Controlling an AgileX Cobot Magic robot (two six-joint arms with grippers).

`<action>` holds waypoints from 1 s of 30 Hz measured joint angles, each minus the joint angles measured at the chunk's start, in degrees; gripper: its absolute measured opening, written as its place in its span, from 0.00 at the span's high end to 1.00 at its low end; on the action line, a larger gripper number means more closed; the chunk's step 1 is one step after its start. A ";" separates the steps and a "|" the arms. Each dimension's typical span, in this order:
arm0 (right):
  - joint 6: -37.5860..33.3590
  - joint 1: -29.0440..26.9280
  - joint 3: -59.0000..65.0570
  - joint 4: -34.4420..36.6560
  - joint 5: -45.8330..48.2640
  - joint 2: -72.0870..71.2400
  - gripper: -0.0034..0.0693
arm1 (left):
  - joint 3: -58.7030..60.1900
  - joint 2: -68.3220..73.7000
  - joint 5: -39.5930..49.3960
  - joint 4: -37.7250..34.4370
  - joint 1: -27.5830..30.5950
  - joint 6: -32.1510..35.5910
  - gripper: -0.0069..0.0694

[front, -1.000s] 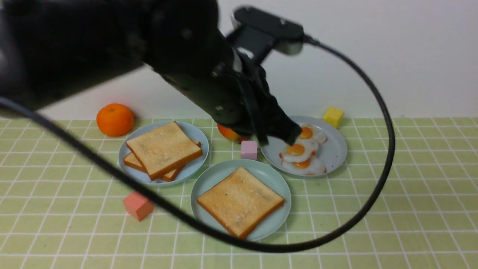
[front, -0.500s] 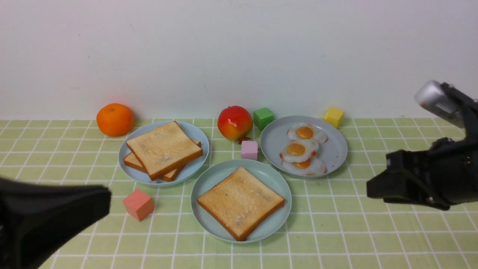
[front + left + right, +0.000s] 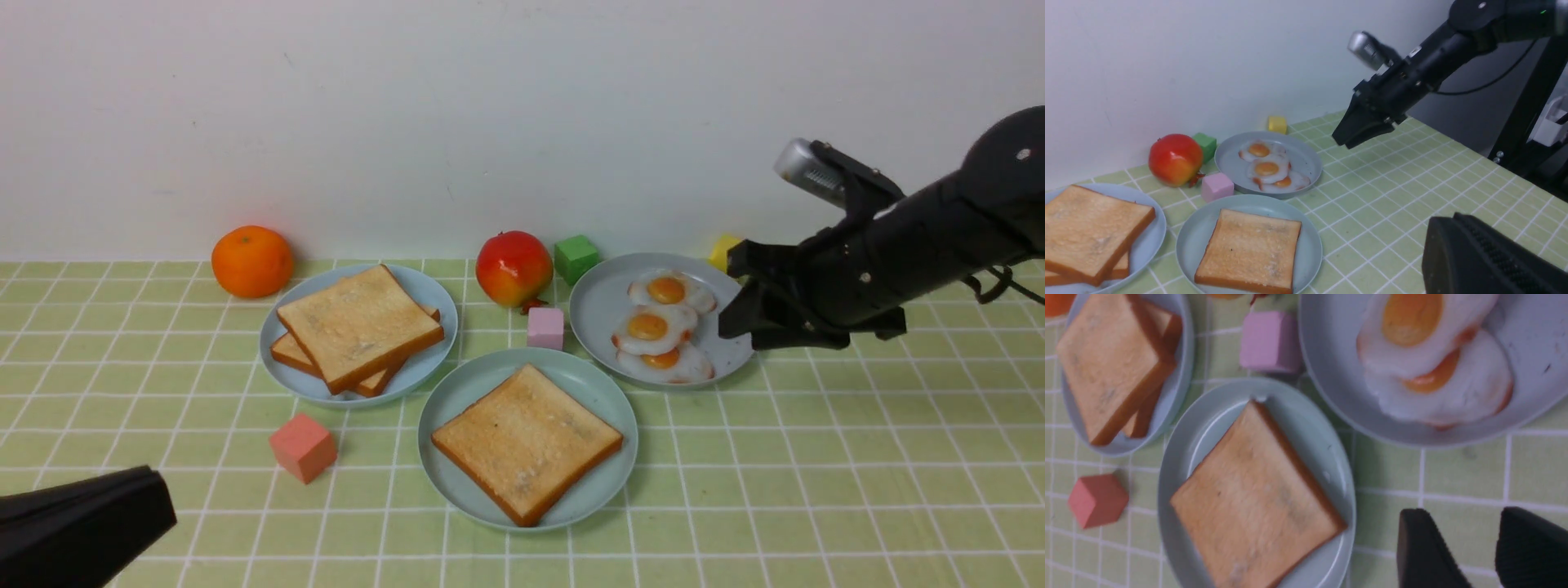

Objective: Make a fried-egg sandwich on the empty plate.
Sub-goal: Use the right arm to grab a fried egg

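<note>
A pale mint plate (image 3: 600,392) at the front centre holds one toast slice (image 3: 526,441). Three fried eggs (image 3: 653,327) overlap on a grey-blue plate (image 3: 600,314) behind it to the right. My right gripper (image 3: 731,298) is open and empty, hovering at that plate's right rim. In the right wrist view its gripper (image 3: 1466,512) is over bare tablecloth, beside the eggs (image 3: 1429,359) and the toast (image 3: 1257,498). My left gripper (image 3: 155,490) is shut and empty, raised at the front left. It also shows in the left wrist view (image 3: 1443,222).
A light blue plate (image 3: 424,294) at the left holds two stacked toast slices (image 3: 359,327). An orange (image 3: 251,261), an apple (image 3: 514,268), a green cube (image 3: 575,258) and a yellow cube (image 3: 722,249) stand along the wall. A pink cube (image 3: 544,327) and a red cube (image 3: 303,447) lie between the plates.
My left arm has drawn back from the egg plate to the front left corner. My right arm has come in from the right to the egg plate's rim.
</note>
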 joint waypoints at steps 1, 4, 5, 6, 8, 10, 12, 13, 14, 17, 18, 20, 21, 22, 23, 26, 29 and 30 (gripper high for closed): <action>-0.04 -1.10 -2.49 0.46 0.06 3.21 0.54 | 0.00 0.00 -0.33 -0.26 0.00 0.00 0.93; -0.11 -2.79 -8.06 2.94 1.10 9.58 0.52 | 0.00 0.00 -0.38 -2.04 0.00 0.00 0.93; -0.11 -3.03 -9.41 3.48 1.27 10.60 0.52 | 0.00 0.00 -0.38 -2.66 0.00 0.00 0.93; -0.11 -3.19 -11.02 4.15 1.61 12.21 0.51 | 0.00 0.00 -0.38 -3.28 0.00 0.00 0.93; -0.11 -3.38 -13.78 5.05 2.32 15.18 0.50 | 0.00 0.00 -0.38 -3.91 0.00 0.00 0.93; -0.11 -3.38 -16.20 5.73 2.78 17.30 0.49 | 0.00 0.00 -0.49 -4.24 0.00 0.00 0.93; -0.11 -3.38 -18.49 6.24 3.21 19.87 0.48 | 0.00 0.00 -0.63 -4.29 0.00 0.00 0.93; -0.11 -3.38 -19.40 6.35 3.20 20.87 0.47 | 0.00 0.00 -0.62 -4.29 0.00 0.00 0.93; -0.11 -3.38 -20.20 6.45 3.28 21.78 0.47 | 0.00 0.00 -0.73 -4.29 0.00 0.00 0.93; -0.11 -3.38 -21.90 7.01 3.39 23.74 0.46 | 0.00 0.00 -0.78 -4.29 0.00 0.00 0.93; -0.11 -3.38 -22.54 7.35 3.45 24.72 0.46 | 0.00 0.00 -0.83 -4.29 0.00 0.00 0.93; -0.11 -3.38 -23.27 9.11 3.45 26.05 0.46 | 0.00 0.00 -0.83 -4.29 0.00 0.00 0.93; -0.11 -3.38 -23.41 10.00 3.39 26.35 0.46 | 0.00 0.00 -0.83 -4.29 0.00 0.00 0.93; -0.11 -3.38 -23.55 10.45 3.26 26.71 0.46 | 0.00 0.00 -0.83 -4.29 0.00 0.00 0.93; -0.24 -3.38 -23.68 11.32 3.00 27.08 0.46 | 0.00 0.00 -0.83 -4.29 0.00 0.00 0.93; -0.31 -3.38 -23.87 12.75 2.37 27.98 0.46 | 0.00 0.00 -0.83 -4.31 0.00 0.00 0.93; -0.31 -3.40 -24.13 13.88 1.91 28.47 0.46 | 0.00 0.00 -0.83 -4.36 0.00 0.00 0.93; -0.31 -3.44 -24.25 14.30 1.52 28.59 0.46 | 0.00 0.00 -0.83 -4.36 0.00 0.00 0.93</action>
